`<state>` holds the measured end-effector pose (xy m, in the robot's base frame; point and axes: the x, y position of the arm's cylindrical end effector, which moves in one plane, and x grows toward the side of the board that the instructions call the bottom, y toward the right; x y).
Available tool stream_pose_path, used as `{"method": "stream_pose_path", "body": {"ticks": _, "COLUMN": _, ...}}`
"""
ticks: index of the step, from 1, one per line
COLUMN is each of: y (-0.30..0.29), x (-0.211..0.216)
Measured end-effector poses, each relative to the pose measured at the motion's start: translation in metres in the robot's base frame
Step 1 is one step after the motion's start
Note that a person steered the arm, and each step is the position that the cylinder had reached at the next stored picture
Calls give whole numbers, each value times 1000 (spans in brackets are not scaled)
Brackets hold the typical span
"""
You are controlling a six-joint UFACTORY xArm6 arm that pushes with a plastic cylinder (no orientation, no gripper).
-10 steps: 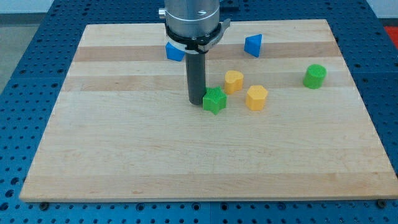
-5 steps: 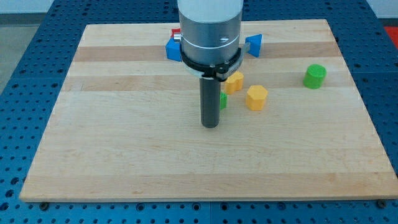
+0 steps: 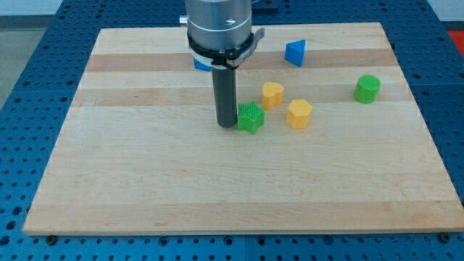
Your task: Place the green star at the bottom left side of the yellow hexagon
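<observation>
resting my tip (image 3: pixel 227 125) just left of the green star (image 3: pixel 250 117), which sits left of the yellow hexagon (image 3: pixel 299 114) on the desk (image 3: pixel 145 181), i have no jaws, so this light, stiff, likely slippery block needs pushing on its upper-left flank.

No text, label, brand, number or sign can be read anywhere: none on the wooden board (image 3: pixel 145 181), the coloured blocks or the arm's grey housing (image 3: pixel 220 25), though the housing's top is cut off by the frame.
</observation>
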<state>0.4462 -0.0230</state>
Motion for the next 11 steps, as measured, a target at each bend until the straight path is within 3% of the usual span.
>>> {"method": "stream_pose_path", "body": {"ticks": 7, "y": 18, "x": 7}}
{"method": "stream_pose_path", "body": {"ticks": 9, "y": 18, "x": 41}}
{"method": "stream_pose_path", "body": {"ticks": 11, "y": 105, "x": 48}}
